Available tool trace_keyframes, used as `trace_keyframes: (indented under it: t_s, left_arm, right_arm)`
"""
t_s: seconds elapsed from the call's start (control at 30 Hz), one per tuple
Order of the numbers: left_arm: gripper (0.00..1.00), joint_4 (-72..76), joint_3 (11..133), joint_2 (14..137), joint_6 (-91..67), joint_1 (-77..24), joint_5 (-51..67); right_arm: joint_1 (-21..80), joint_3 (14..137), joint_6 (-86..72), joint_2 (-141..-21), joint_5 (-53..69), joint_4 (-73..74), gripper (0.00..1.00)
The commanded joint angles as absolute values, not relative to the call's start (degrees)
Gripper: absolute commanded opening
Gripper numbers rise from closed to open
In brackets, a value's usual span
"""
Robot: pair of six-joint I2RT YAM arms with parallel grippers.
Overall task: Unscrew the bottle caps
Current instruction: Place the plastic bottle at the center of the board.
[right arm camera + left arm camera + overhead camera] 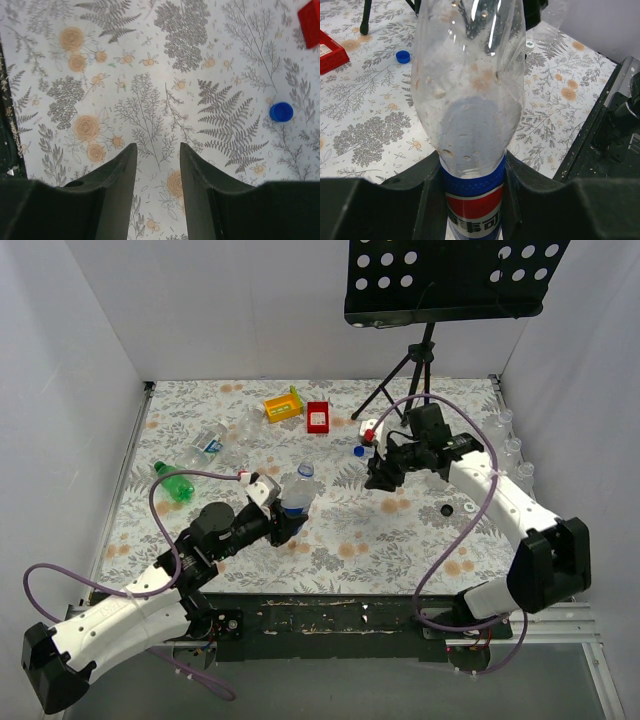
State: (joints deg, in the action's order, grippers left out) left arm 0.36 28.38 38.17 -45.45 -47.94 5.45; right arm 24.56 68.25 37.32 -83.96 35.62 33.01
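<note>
My left gripper (pixel 288 520) is shut on an upright clear Pepsi bottle (pixel 297 495), low on its blue label; the left wrist view shows the jaws pressed against both sides of the bottle (pixel 470 115). The bottle's top is cut off in that view, and in the top view I cannot tell whether a cap sits on it. My right gripper (pixel 378 480) hovers open and empty over the cloth, to the right of the bottle (pixel 155 150). A loose blue cap (pixel 358 451) lies behind it and also shows in the right wrist view (pixel 281 111) and the left wrist view (pixel 403 56).
A green bottle (pixel 175 483) and clear bottles (pixel 210 445) lie at the left. A yellow box (pixel 283 405) and a red box (pixel 318 417) stand at the back. A black cap (pixel 447 510) lies at the right. More bottles (pixel 512 450) line the right edge. A tripod (pixel 405 380) stands behind.
</note>
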Motion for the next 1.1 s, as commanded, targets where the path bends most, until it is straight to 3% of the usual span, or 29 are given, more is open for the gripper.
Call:
trace_keyframes:
  t_s: [0.0, 0.17, 0.27, 0.5, 1.07]
  left_arm:
    - [0.09, 4.1, 27.7, 38.1, -45.4, -47.7, 7.6]
    - [0.09, 6.2, 27.4, 39.0, -45.4, -47.7, 9.9]
    - [0.09, 6.7, 27.7, 39.9, -45.4, -47.7, 11.0]
    - [0.09, 7.6, 27.8, 40.8, -45.6, -47.7, 12.0]
    - [0.08, 11.0, 28.2, 44.8, -46.0, -47.7, 15.0]
  right_arm:
    - [24.8, 65.9, 45.7, -76.1, 47.3, 34.0, 0.48]
    - [24.8, 65.9, 47.0, -72.8, 54.9, 34.8, 0.62]
    - [24.8, 66.6, 48.1, -73.5, 57.9, 37.0, 0.65]
    - [24.8, 69.9, 52.1, -74.2, 61.6, 41.2, 0.65]
    - [24.8, 75.7, 41.1, -74.3, 64.0, 34.8, 0.66]
